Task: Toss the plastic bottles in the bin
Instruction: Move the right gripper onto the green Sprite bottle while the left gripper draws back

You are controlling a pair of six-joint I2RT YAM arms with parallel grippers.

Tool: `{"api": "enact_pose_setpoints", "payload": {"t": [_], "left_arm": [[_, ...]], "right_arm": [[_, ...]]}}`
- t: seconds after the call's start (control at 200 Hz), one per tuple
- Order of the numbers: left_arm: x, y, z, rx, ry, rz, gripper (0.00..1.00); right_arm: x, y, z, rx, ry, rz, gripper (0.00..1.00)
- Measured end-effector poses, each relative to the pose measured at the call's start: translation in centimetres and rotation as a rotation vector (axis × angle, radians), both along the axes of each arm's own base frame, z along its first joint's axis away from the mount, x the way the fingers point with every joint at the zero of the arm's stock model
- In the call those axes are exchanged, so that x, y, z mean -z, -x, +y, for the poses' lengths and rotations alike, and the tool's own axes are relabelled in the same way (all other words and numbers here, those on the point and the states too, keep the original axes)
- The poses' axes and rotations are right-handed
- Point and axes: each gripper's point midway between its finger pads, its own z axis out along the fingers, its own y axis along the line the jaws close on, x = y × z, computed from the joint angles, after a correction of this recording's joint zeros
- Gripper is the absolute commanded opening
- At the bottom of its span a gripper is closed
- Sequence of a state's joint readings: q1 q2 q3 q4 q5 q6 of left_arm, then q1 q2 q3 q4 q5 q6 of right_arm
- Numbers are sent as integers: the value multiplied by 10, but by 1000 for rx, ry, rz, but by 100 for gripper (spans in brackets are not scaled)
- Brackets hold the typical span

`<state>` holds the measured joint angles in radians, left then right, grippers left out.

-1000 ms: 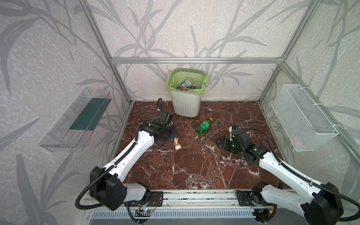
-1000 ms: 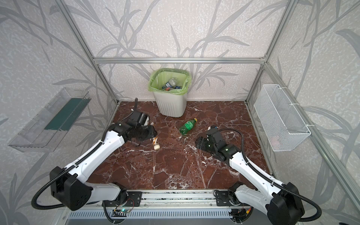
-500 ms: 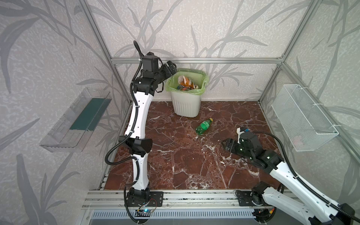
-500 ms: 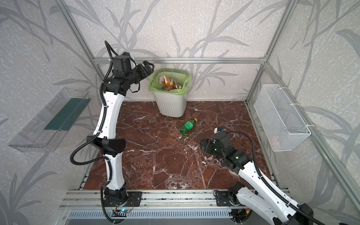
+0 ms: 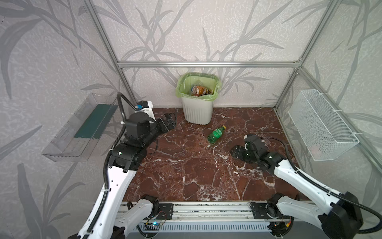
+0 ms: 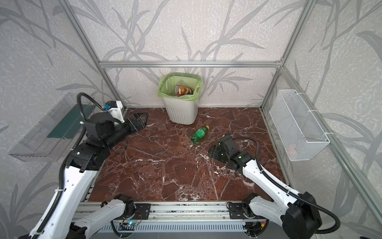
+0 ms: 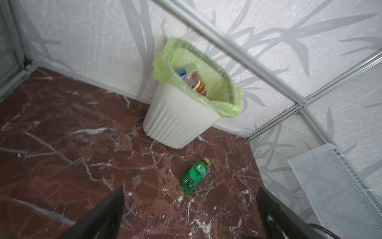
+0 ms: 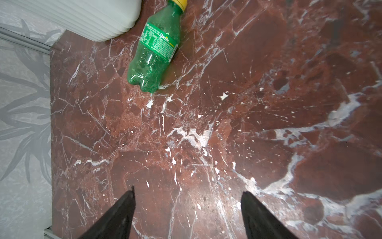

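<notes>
bin: white, ribbed, with a green liner; upper centre in both top views, against the back wall
bin contents: a brown bottle lies on top of the heap; in the left wrist view a blue label shows just beside it; whatever lies under these is hidden
green bottle: yellow cap; lies on its side on the floor, centre of the frame, just below and right of the bin; cap end toward the back right; touched by neither gripper; the right wrist view reads "Sprite" on its label
left gripper: left of centre, near the bin's lower left corner but apart from it; aimed toward the bin; fingers spread wide and empty; green bottle well off to its right
right gripper: right of centre, below and right of the green bottle, near it but clear of it; low over the floor; fingers parted, only bare marble between them
wire basket: white; on the right wall, right edge of the frame
tray: clear; on the left wall, left of the left gripper
</notes>
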<state>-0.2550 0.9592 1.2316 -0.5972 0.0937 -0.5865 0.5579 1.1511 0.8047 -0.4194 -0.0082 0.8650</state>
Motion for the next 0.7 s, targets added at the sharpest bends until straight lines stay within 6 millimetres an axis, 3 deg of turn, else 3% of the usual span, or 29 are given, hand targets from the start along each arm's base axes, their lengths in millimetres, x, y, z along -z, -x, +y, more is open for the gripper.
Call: {"api": "enact_pose_setpoints", "payload": {"t": [0.135,0.24,0.48,0.7], "left_arm": [[94,13,10,-37,-24,224,99],[132,29,14,-55,-16,315,99],[168,42,11,-58,35,394,99],[169,44,11,-54,41,394,99]], "right_arm": [[-13,-34,22,12,-34,-16,81],[-23,-59,36,27,-57,-33,81],[-24,-101,54,66,-58,-24,86],[-5,-126,63,104,-36,13,89]]}}
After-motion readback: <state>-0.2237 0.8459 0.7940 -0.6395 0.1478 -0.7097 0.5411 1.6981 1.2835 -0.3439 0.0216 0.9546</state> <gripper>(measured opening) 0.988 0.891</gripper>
